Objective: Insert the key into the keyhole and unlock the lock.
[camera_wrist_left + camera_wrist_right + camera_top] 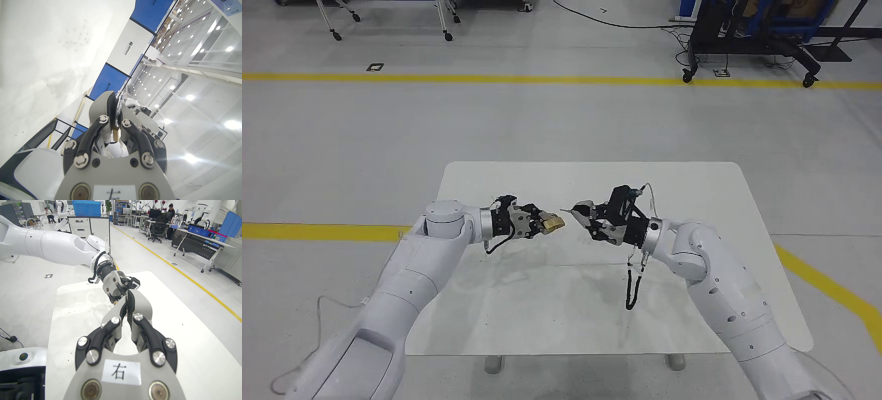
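A brass padlock (555,224) is held above the middle of the white table (692,190), with my left gripper (545,222) shut on it. In the left wrist view the brass body (115,133) sits between the fingers and the silver shackle (119,106) reaches up to the fingertips of my left gripper (117,100). My right gripper (580,212) faces the lock from the other side, a short gap away, and is shut. In the right wrist view its tips (127,294) meet just in front of the lock (115,302). The key is held between the pads, its thin end sticking out toward the lock.
Both arms hover over the table (160,306), which carries nothing else. A black cable (632,280) hangs in a loop under the right forearm. Beyond the table are open floor, yellow floor lines and, in the right wrist view, desks and cabinets far behind.
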